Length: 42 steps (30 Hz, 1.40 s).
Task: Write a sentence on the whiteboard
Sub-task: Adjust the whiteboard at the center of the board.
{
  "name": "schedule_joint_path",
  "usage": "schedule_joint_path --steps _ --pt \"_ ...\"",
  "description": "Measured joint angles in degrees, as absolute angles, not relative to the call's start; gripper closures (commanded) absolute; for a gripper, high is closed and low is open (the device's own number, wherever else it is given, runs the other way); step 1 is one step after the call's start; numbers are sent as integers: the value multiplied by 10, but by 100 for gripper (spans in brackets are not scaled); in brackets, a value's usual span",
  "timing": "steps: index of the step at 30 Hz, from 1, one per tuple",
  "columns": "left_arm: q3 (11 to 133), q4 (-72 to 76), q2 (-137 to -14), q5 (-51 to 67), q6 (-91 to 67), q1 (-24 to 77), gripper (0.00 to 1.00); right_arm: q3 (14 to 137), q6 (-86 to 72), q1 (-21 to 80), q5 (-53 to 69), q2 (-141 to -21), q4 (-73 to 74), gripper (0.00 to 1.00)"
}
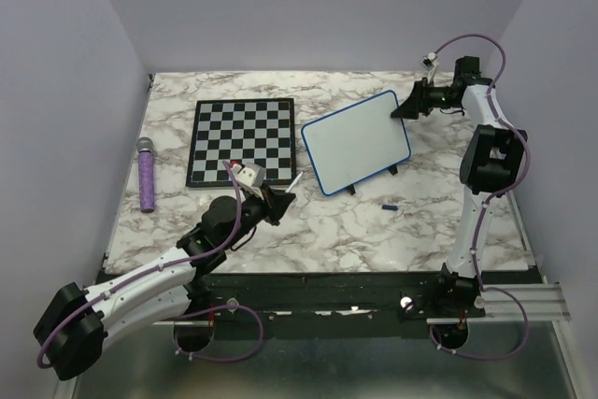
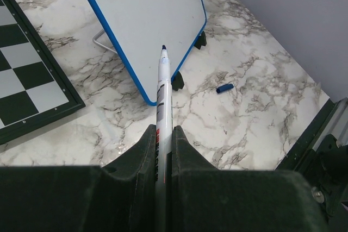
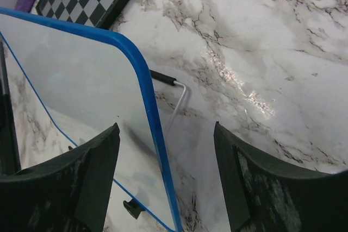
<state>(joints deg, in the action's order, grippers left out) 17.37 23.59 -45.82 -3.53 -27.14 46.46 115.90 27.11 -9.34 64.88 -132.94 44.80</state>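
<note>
Holding an uncapped marker (image 2: 162, 96) clamped in the left claw (image 2: 163, 131), tip short of the blank whiteboard (image 1: 355, 142). The right claw (image 3: 166, 129) stands apart at its frame. No sentence written yet.

The marble-patterned table (image 3: 255, 42) is shining glossy beneath me, throwing back a white glare. The whiteboard (image 3: 70, 80) is looking smooth and mirror-sleek, its blue frame seeming plastic, its thin wire stand (image 3: 178, 101) gleaming like metal. My right fingers (image 3: 266, 188) are showing matt black, scuffed grey along the edges. My left fingers (image 2: 136, 172) are looking equally matt, the marker (image 2: 163, 91) showing as smooth white plastic
</note>
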Motion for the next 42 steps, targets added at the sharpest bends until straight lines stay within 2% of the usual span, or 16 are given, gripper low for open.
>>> schedule_joint_path --steps 10,15,16,20,23,33,38,42 --pt "183 240 -473 -28 -270 463 100 1215 288 -93 713 -1387 512 30" --pt "184 239 -473 -27 -270 462 100 1235 292 -90 734 -1400 533 41" --pt "184 239 -473 -27 -270 462 100 1237 292 -90 738 -1401 535 44" --pt "192 239 -475 -24 -270 462 100 1241 295 -90 757 -1401 541 78" --pt "194 239 -475 -23 -270 462 100 1243 293 -90 784 -1401 548 85" --pt "194 239 -473 -23 -270 462 100 1221 296 -86 831 -1401 539 93" --pt "194 238 -469 -23 -270 462 100 1187 306 -96 844 -1391 522 99" --pt "194 236 -462 -23 -270 462 100 1145 316 -107 850 -1366 510 99"
